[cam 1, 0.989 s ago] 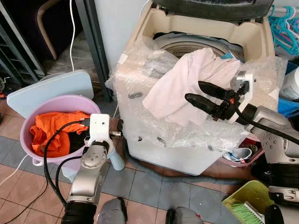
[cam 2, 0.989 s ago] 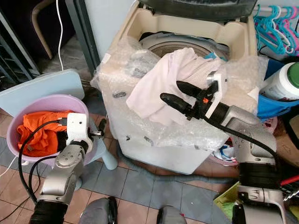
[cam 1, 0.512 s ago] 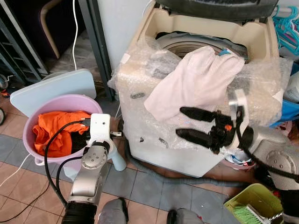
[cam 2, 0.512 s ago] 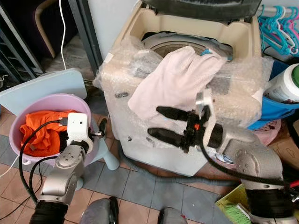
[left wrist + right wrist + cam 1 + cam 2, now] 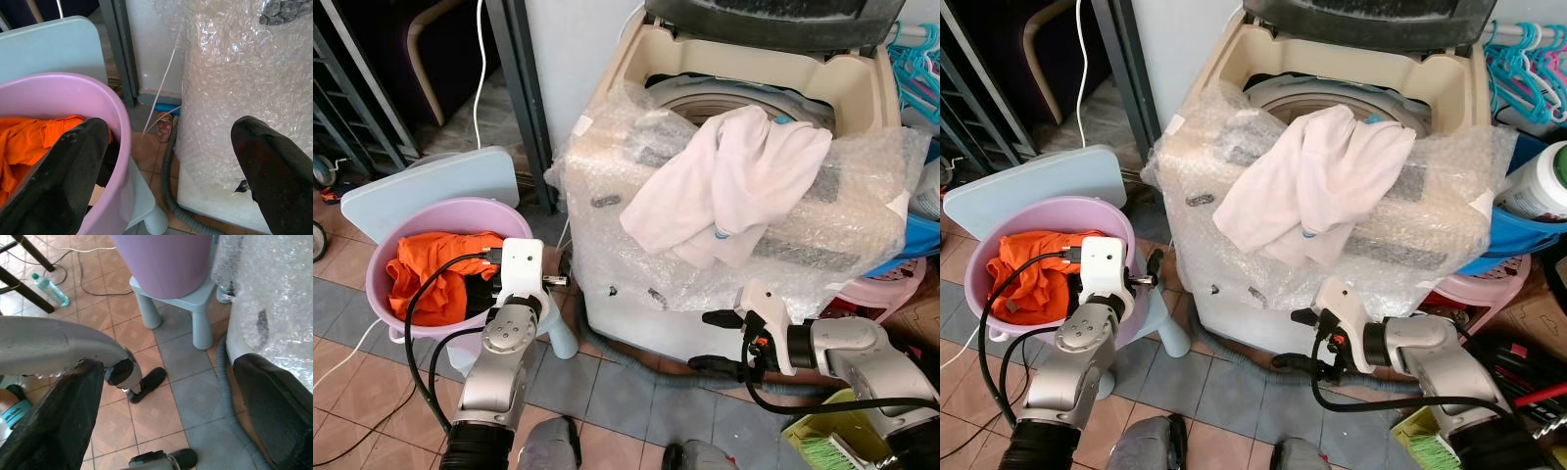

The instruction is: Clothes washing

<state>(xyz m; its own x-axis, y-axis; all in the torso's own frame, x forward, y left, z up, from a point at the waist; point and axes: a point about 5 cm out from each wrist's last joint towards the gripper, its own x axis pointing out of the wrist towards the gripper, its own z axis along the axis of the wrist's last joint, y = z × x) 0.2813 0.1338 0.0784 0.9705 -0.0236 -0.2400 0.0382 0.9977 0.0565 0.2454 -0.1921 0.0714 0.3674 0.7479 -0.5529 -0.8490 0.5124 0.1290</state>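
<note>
A pale pink garment [image 5: 724,186] hangs over the front rim of the bubble-wrapped top-load washer [image 5: 822,225], whose lid is up. To its left, a purple basin [image 5: 386,250] holds orange clothes [image 5: 435,274]. My right gripper [image 5: 700,339] is open and empty, low in front of the washer. My left gripper [image 5: 168,126] is open too, hovering between the basin rim [image 5: 73,93] and the washer's wrapped side [image 5: 234,73].
The basin rests on a light blue stool [image 5: 195,303]. A grey hose [image 5: 636,362] runs along the floor at the washer's base. A green basket [image 5: 832,421], a pink basket [image 5: 891,294] and a detergent bottle [image 5: 1538,181] crowd the right. A dark metal frame [image 5: 524,98] stands behind the basin.
My right gripper has come away from the pale garment on the washer's front and dropped down. The garment stays draped. The left arm has not moved.
</note>
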